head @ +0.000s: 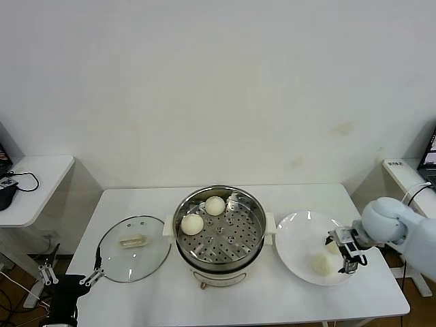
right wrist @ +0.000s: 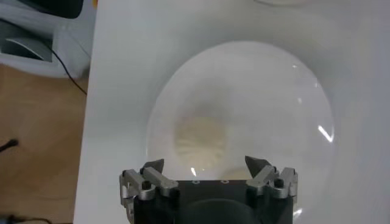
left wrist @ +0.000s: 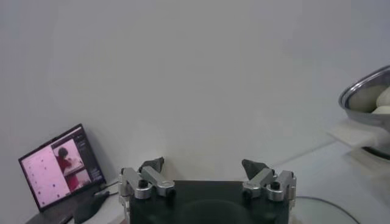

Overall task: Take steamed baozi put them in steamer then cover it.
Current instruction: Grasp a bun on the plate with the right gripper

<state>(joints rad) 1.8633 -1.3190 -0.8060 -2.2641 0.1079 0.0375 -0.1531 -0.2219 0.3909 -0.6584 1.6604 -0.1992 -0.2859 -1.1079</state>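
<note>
The steamer [head: 218, 235] stands mid-table, shiny steel with a perforated tray, and two steamed baozi [head: 192, 224] [head: 215, 205] lie in it. The cover [head: 134, 249], clear glass with a cream handle, lies flat to its left. A white plate [head: 300, 238] on the right carries one baozi [head: 320, 264] and another [head: 333, 246] partly hidden by my right gripper [head: 343, 255]. That gripper hovers open over the plate; in its wrist view a baozi [right wrist: 200, 141] lies just ahead of the open right gripper [right wrist: 206, 163]. My left gripper [head: 70, 271] [left wrist: 203, 164] waits open, empty, off the table's front left corner.
The white table [head: 238, 300] ends just past the plate on the right. A side table [head: 34, 180] with cables stands far left, another desk [head: 402, 170] far right. The left wrist view shows a screen [left wrist: 58, 167] and the steamer's rim [left wrist: 365, 91].
</note>
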